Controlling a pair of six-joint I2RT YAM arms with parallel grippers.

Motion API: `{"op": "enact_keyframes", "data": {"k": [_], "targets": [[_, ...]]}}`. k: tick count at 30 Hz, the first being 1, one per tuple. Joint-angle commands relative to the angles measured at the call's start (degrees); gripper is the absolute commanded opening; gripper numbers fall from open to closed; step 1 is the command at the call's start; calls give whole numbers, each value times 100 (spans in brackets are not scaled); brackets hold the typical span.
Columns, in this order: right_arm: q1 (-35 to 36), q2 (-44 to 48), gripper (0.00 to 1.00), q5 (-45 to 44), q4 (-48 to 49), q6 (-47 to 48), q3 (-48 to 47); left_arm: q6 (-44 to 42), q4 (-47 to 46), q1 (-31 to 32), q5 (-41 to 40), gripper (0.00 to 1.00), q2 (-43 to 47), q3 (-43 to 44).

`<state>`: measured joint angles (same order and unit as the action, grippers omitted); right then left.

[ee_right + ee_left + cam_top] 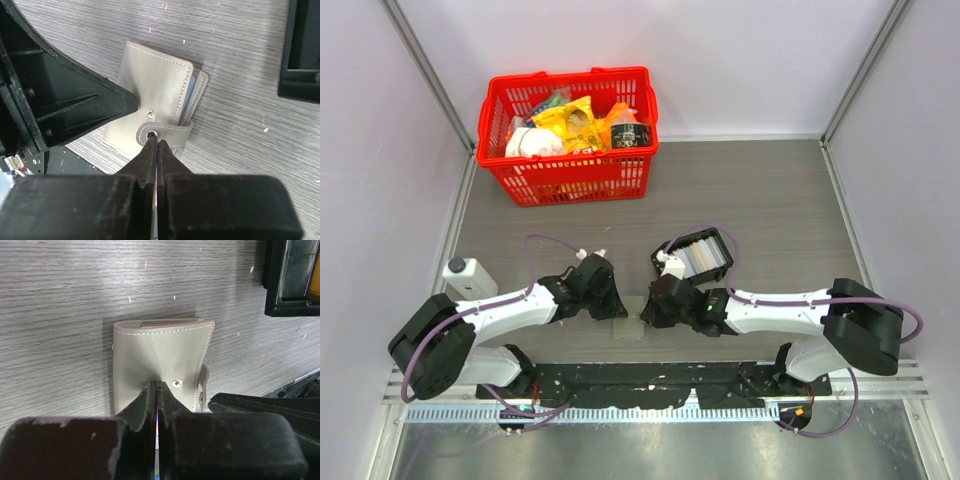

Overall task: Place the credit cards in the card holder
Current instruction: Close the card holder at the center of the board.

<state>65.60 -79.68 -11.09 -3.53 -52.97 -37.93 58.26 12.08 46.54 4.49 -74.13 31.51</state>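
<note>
- The black tray [302,87] holding the credit cards [702,256] sits beyond the right gripper [156,142]; ignore it for now.
- The card holder [160,355] lies closed under the left gripper [156,386], which is clenched, empty and pressing on the cover. Pin firmly.
- The flap [172,133] meets the right gripper's clenched tips. Pry gently upward.
</note>
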Motion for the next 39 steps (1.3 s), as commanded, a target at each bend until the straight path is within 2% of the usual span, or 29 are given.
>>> {"op": "enact_keyframes", "data": {"k": [1,24,33,39], "targets": [[-4,-153,1,81,502,-82,-162,-122,260,65,-238,3,-199,-241],[-171,-759,3,274,687,59,-355,-140,207,65,-159,4,-269,-259],[-162,-1076,3,205,388,103,-504,-131,199,74,-159,4,-286,-224],[13,-1348,2,-164,-498,208,-838,-139,181,65,-150,4,-304,-233]]}}
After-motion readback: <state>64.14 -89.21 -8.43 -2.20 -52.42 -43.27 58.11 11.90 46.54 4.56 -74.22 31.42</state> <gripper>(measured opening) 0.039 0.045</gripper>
